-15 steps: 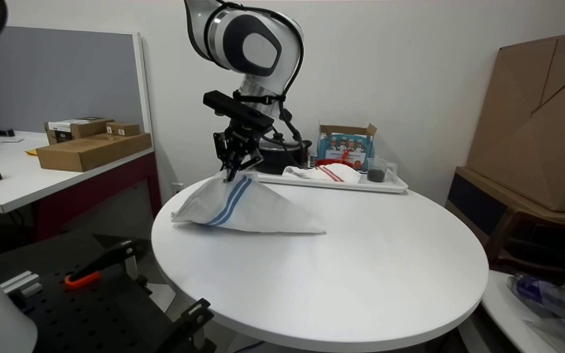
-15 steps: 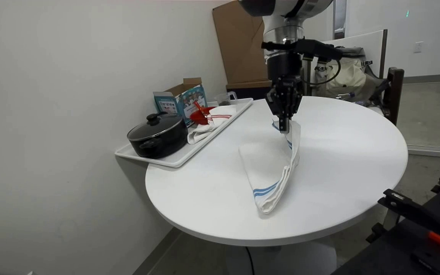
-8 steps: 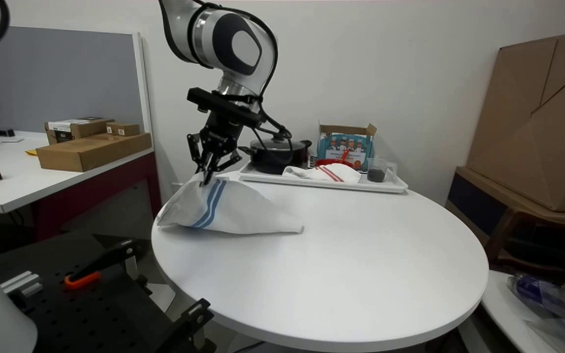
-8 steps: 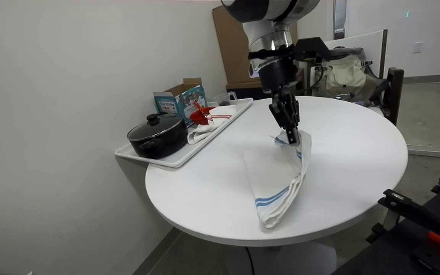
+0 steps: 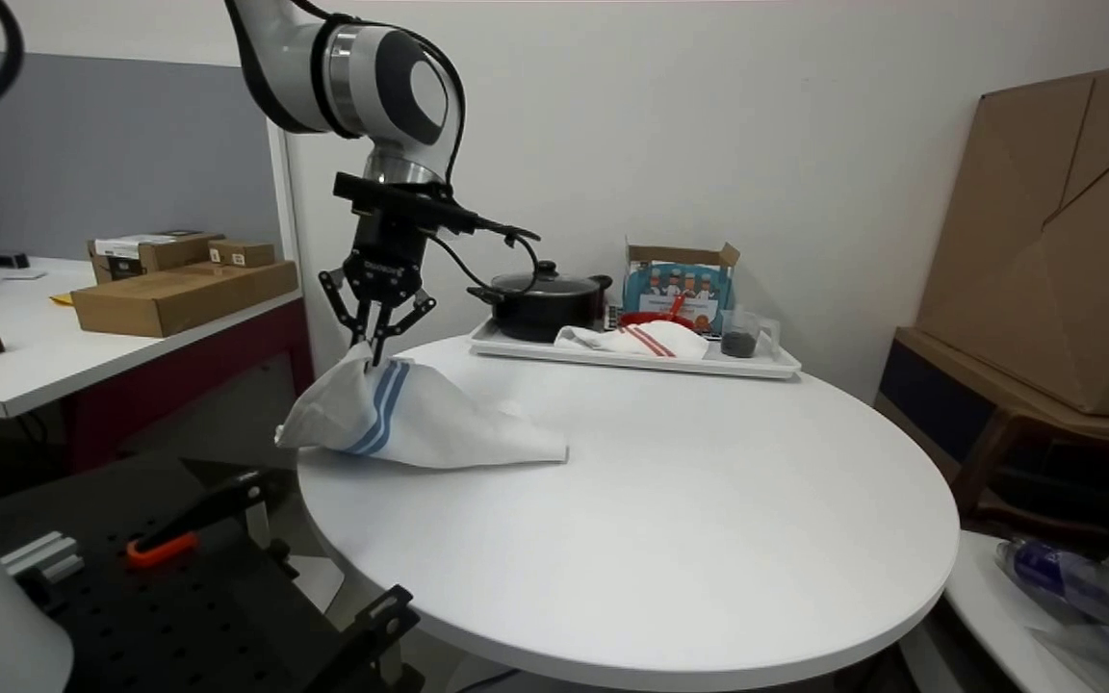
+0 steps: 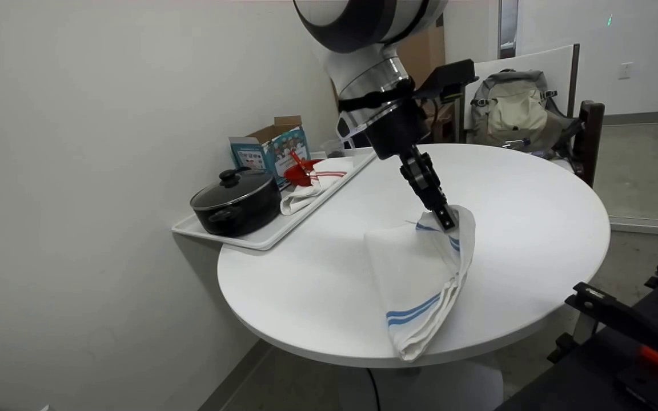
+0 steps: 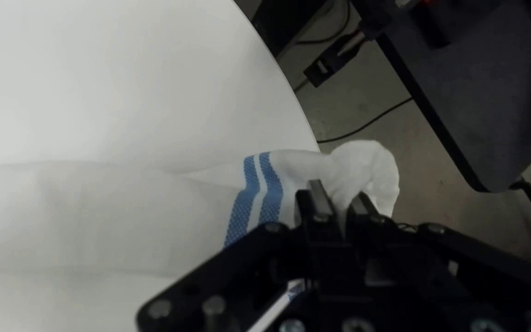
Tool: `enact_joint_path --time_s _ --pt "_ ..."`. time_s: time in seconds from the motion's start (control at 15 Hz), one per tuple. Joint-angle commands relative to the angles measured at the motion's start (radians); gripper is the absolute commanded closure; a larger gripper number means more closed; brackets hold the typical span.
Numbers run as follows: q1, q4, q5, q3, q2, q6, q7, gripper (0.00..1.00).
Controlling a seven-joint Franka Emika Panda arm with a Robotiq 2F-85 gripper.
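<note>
Nearest in an exterior view, a black perforated board (image 5: 179,621) sits just off the near left edge of the round white tabletop (image 5: 670,549). A white towel (image 5: 444,419) with blue stripes rests at the left edge, partly raised, one end tapering toward the middle and the other poking out past the rim. The hand (image 7: 338,193) stands narrow, pinching an upper fold of the towel beside the stripes. Along the far edge sits a white tray (image 5: 535,353) bearing a black lidded pot (image 5: 545,313), a red-striped cloth (image 5: 680,339), a red bowl (image 6: 297,176), an open blue box (image 5: 680,281) and a clear cup (image 5: 742,327) with a handle. Behind it stands a pale wall (image 5: 853,192).
</note>
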Motion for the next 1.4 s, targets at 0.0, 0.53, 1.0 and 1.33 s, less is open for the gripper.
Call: enact_joint_path --time_s 0.0,0.53,1.0,1.33 --pt "0.019 0.044 -0.091 -0.007 0.016 -0.051 -0.025 0.95" --pt "0.077 0.030 -0.141 0.044 0.047 -0.103 -0.080 0.95" --pt "0.116 0.034 -0.150 0.077 0.094 -0.146 -0.094 0.52" --pt "0.117 0.031 -0.149 0.080 0.089 -0.169 -0.116 0.15"
